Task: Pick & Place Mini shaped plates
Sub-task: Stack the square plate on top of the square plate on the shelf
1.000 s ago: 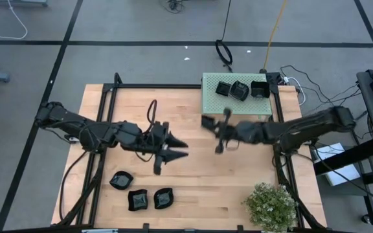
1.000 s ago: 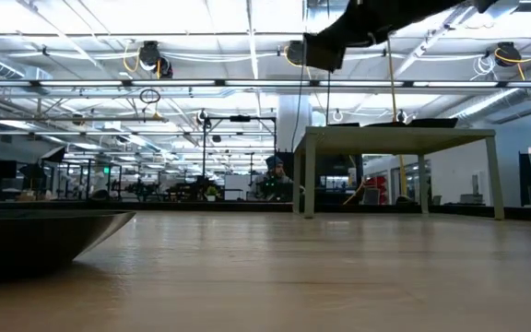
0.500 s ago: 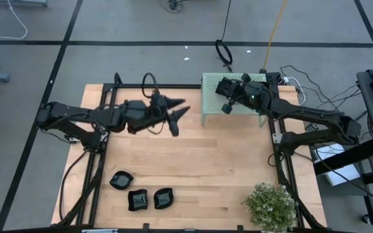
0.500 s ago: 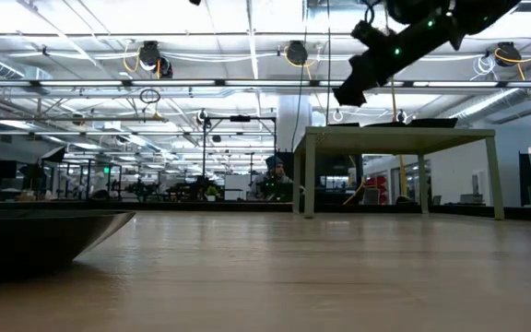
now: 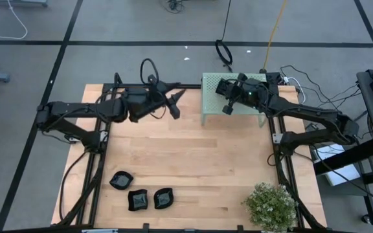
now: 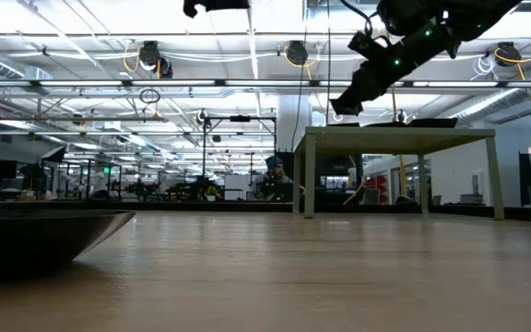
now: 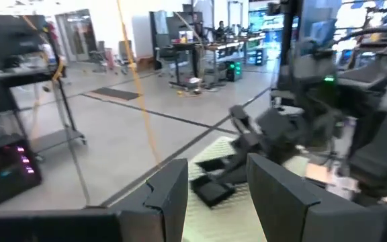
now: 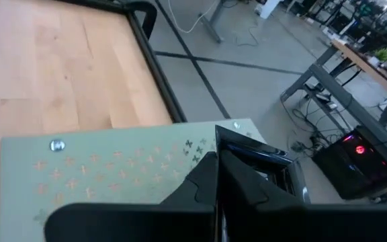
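Resting in a cluster at the table's near edge, three mini shaped plates (image 5: 141,194) lay well apart from both arms. More sat on the pale green perforated box (image 5: 234,98), where the right gripper (image 5: 226,109) hovered, fingers closed on a plate. The left gripper (image 5: 175,103), fingers spread and empty, pointed boxward, likely approaching.

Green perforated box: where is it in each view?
High: green perforated box at the table's upper right corner, under the right arm.
Low: probably the pale legged stand right of centre; not certain.
Left wrist: bottom centre, seen between that arm's fingers.
Right wrist: fills the lower half.
Shared landmark: the right end effector, shut, over the box.
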`<control>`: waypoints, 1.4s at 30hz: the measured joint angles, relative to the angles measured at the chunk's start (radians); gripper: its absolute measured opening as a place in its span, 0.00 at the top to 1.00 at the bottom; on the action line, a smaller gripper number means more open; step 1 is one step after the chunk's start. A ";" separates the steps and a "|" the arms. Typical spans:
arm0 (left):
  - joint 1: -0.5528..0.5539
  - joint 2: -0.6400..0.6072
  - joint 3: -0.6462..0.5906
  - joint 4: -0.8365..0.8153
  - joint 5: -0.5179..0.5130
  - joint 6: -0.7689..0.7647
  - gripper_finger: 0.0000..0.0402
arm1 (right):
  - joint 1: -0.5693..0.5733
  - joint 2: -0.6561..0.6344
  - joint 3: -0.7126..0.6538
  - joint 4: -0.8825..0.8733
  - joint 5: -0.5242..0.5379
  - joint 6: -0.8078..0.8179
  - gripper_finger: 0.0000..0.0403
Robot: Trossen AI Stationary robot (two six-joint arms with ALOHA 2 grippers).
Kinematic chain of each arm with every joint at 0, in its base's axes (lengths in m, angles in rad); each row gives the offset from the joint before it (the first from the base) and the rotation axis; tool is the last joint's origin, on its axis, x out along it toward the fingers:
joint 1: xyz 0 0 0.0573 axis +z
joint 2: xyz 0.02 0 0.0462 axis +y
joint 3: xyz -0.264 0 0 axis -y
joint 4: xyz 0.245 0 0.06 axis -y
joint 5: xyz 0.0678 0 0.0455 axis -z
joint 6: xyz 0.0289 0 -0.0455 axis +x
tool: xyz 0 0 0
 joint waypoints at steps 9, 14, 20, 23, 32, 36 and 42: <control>0.074 -0.075 0.001 -0.013 0.012 0.029 0.62 | 0.000 0.000 0.000 -0.028 0.005 0.005 1.00; 0.095 -0.123 0.000 -0.057 0.014 0.028 0.62 | -0.001 0.004 -0.015 -0.021 0.005 -0.005 1.00; 0.101 -0.161 -0.001 -0.059 0.016 0.064 0.62 | 0.001 0.015 -0.037 -0.020 0.009 -0.040 1.00; 0.101 -0.177 0.000 -0.065 0.016 0.088 0.62 | 0.003 0.014 -0.037 0.005 0.009 -0.046 1.00; 0.100 -0.183 0.000 -0.061 0.016 0.121 0.62 | -0.002 0.049 -0.037 0.066 0.006 -0.132 1.00; 0.101 -0.182 0.000 -0.062 0.016 0.136 0.62 | -0.002 0.084 -0.037 0.064 0.006 -0.169 1.00; 0.101 -0.182 0.000 -0.062 0.014 0.139 0.62 | -0.002 0.095 -0.037 0.126 0.008 -0.179 1.00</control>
